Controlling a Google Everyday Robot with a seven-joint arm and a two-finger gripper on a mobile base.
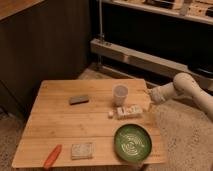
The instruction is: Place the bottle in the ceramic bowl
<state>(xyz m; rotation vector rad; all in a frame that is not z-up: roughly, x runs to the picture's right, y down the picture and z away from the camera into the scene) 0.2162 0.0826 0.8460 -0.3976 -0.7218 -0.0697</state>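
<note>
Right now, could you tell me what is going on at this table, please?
The robot's arm reaches in from the right, and its gripper hangs by the right edge of the table, just right of the translucent cup. The bottle lies on its side on the wood, between the cup and the green ceramic bowl, which holds nothing. The bottle is not yet picked up.

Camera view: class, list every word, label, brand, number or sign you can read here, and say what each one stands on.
No text can be read in this view.
Bottle: it has a pale label, but the print is too blurred to read.
Bowl: pale swirl lines only, no writing.
Cup: no marks visible.
Gripper, at the table's right edge beside the cup: no marks can be read.
</note>
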